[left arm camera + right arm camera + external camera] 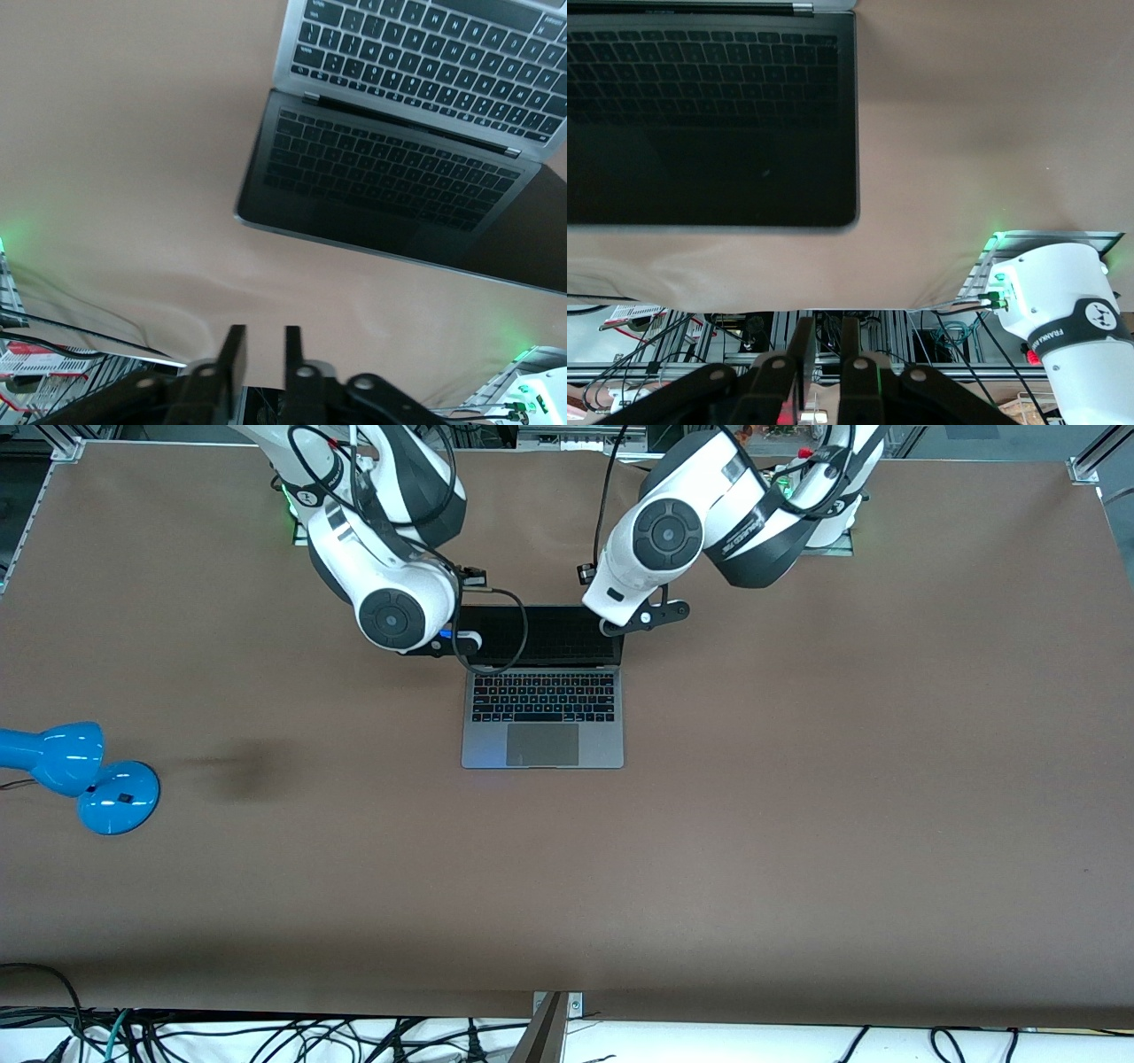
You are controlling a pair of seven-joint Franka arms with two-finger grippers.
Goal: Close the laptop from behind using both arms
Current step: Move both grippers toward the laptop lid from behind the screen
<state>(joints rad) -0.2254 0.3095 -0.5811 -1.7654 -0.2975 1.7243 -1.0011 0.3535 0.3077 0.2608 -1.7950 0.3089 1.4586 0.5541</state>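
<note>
While the laptop (pixel 542 700) stands open at the table's middle in the front view, its keyboard deck nearer the camera and its dark screen raised toward the robots' bases, both arms hang over the lid's top edge: the right gripper (pixel 443 640) over the corner toward the right arm's end, the left gripper (pixel 631 618) over the corner toward the left arm's end. To close it well, both should press the lid at matched speed and height so the hinge does not twist; this is a judgement. The laptop's long axis runs parallel to the line of the bases, and its open side faces the camera. From the left wrist view, the left gripper (pixel 262 354) shows its fingers narrowly parted, pinching nothing, the screen (pixel 381 186) below reflecting the keys. From the right wrist view, the right gripper (pixel 824 350) likewise shows a slim gap, with nothing held, above the lid's corner.
</note>
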